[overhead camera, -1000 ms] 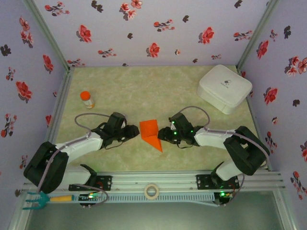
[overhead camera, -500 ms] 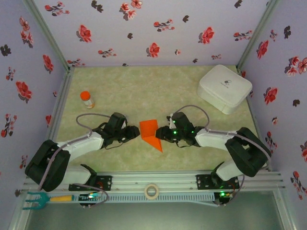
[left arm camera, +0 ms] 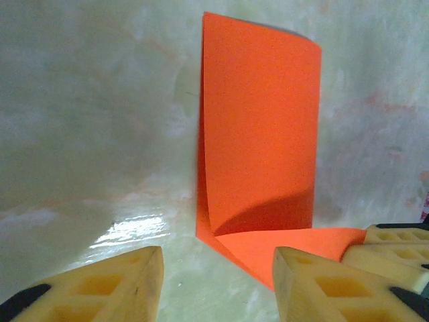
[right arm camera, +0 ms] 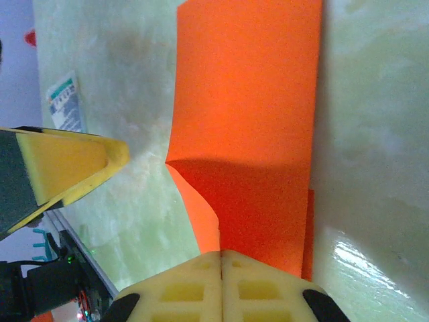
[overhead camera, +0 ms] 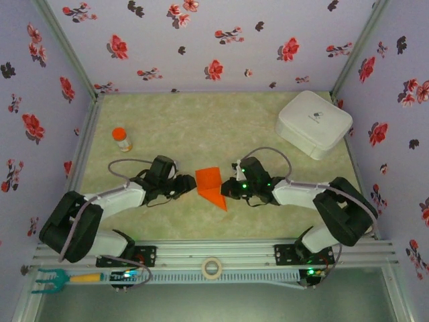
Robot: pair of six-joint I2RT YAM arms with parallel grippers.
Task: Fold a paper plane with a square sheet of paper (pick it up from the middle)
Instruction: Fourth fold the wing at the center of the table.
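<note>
The orange-red sheet of paper (overhead camera: 209,182) lies mid-table, part folded, with a pointed flap toward the near edge. In the left wrist view one panel of the paper (left arm camera: 260,134) lies on the table and a lower flap spreads toward the right. My left gripper (overhead camera: 190,188) is open just left of the sheet, its fingers (left arm camera: 131,285) low over the table with bare table between them. My right gripper (overhead camera: 228,188) is shut on the sheet's right edge, the paper (right arm camera: 248,100) rising from between its closed fingertips (right arm camera: 194,285).
A white case (overhead camera: 314,123) sits at the back right. An orange-capped bottle (overhead camera: 121,139) stands at the left. A tape roll (overhead camera: 212,268) and a teal fork tool (overhead camera: 50,278) lie on the front rail. A small printed label (right arm camera: 66,104) lies on the table.
My left gripper has barely moved, still just left of the paper. The right gripper and the paper have hardly moved.
</note>
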